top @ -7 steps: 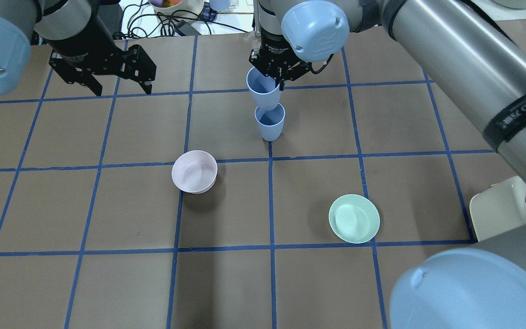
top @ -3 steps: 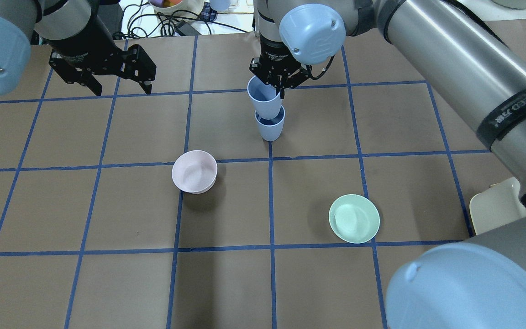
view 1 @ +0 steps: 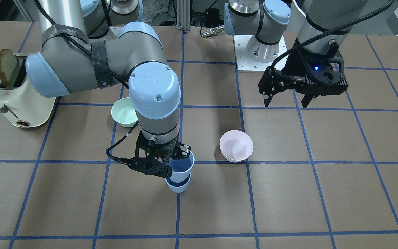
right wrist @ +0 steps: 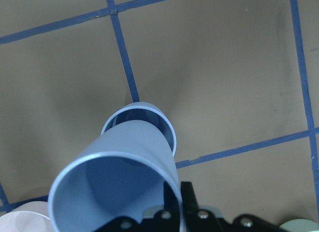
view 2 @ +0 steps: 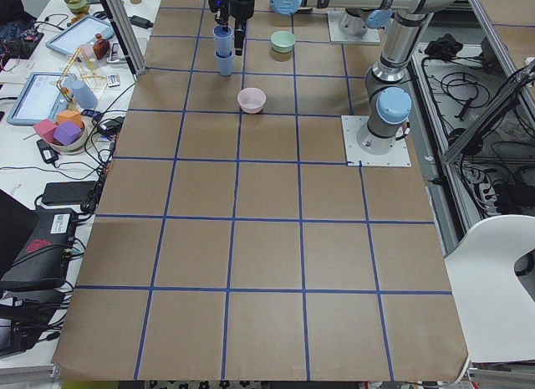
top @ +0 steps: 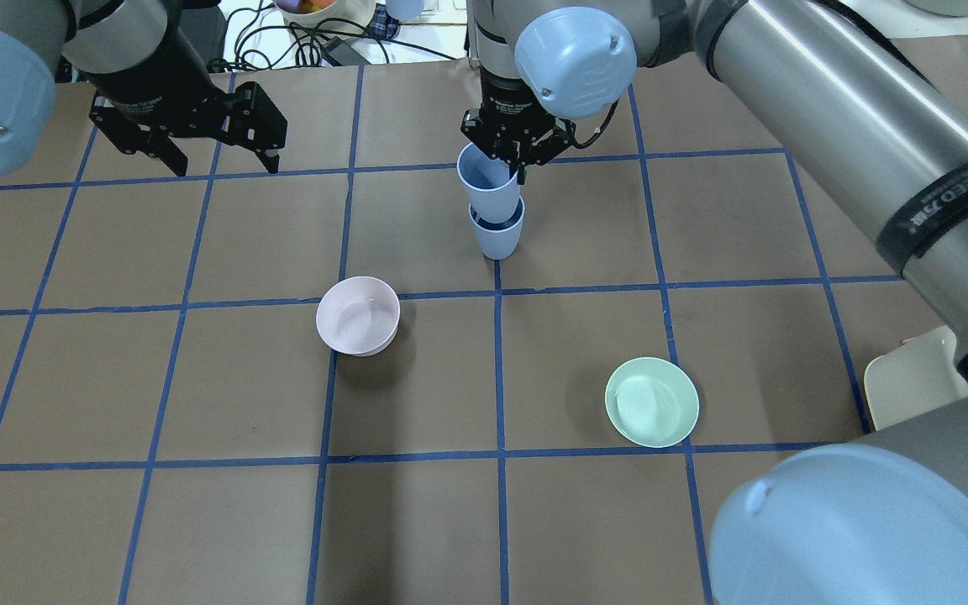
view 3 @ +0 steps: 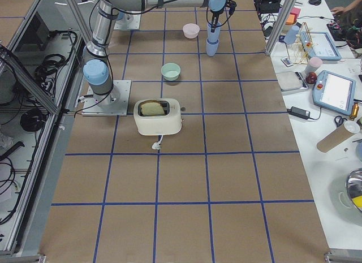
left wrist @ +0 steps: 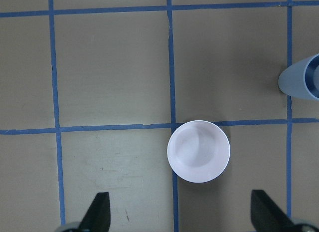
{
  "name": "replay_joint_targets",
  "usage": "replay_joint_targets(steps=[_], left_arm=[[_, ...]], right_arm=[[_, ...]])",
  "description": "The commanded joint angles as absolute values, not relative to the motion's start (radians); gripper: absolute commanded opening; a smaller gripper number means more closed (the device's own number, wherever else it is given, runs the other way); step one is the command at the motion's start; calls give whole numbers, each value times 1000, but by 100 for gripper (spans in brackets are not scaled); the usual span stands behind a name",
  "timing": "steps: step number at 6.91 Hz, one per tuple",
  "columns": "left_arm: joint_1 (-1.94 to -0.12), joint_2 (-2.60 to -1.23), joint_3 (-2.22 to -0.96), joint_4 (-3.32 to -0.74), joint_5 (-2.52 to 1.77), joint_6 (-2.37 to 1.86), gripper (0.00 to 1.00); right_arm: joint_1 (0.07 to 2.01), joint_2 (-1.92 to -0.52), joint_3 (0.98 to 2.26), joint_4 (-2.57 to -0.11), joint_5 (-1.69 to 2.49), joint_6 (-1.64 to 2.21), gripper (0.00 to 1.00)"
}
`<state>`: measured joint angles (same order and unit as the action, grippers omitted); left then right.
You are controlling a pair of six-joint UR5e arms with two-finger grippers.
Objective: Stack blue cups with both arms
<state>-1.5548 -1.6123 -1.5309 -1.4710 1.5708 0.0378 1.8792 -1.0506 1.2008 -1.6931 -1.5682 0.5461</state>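
Note:
Two pale blue cups stand at the far middle of the table. The lower cup (top: pixel 497 239) stands upright on the table. The upper cup (top: pixel 488 181) has its base down inside the lower cup's mouth. My right gripper (top: pixel 518 166) is shut on the upper cup's rim; the right wrist view shows the upper cup (right wrist: pixel 119 192) over the lower cup (right wrist: pixel 167 127). In the front-facing view the stacked pair shows as upper cup (view 1: pixel 181 169) and lower cup (view 1: pixel 177 186). My left gripper (top: pixel 223 160) is open and empty, hovering far left, apart from the cups.
A pale pink bowl (top: pixel 358 315) sits left of centre, below my left gripper (left wrist: pixel 182 214) in the wrist view. A mint-green bowl (top: pixel 652 402) sits at the right. A cream toaster (view 1: pixel 16 93) with bread stands at the table's right end.
My right gripper has lowered the upper cup, so its base has gone from above the lower cup's rim to inside it. The left arm has not moved.

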Motion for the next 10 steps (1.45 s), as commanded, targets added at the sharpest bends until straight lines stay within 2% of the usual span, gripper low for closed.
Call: replay_joint_targets(steps=[1, 3, 4, 5, 6, 7, 8, 10], left_arm=[[-1555, -1612, -1531, -1471, 1571, 38, 100], [-1555, -1612, -1531, -1471, 1571, 38, 100], [-1555, -1612, -1531, -1471, 1569, 38, 100], [-1555, -1612, -1531, -1473, 1571, 38, 100], [-1555, -1612, -1531, -1473, 1571, 38, 100], [-1555, -1611, -1531, -1473, 1571, 40, 100], [-1555, -1609, -1531, -1473, 1571, 40, 100], [-1555, -1609, -1531, -1473, 1571, 40, 100]], right_arm=[[1878, -1039, 1204, -1698, -1572, 525, 2], [1868, -1032, 1200, -1701, -1565, 515, 2], [1859, -1026, 1204, -1701, -1562, 514, 13], [1852, -1017, 1201, -1700, -1559, 502, 39], [1845, -1017, 1198, -1700, -1557, 493, 74], [1836, -1022, 1187, -1700, -1559, 450, 96], [1835, -1032, 1169, -1700, -1539, 445, 100], [1749, -1035, 1100, -1620, -1532, 316, 100]])
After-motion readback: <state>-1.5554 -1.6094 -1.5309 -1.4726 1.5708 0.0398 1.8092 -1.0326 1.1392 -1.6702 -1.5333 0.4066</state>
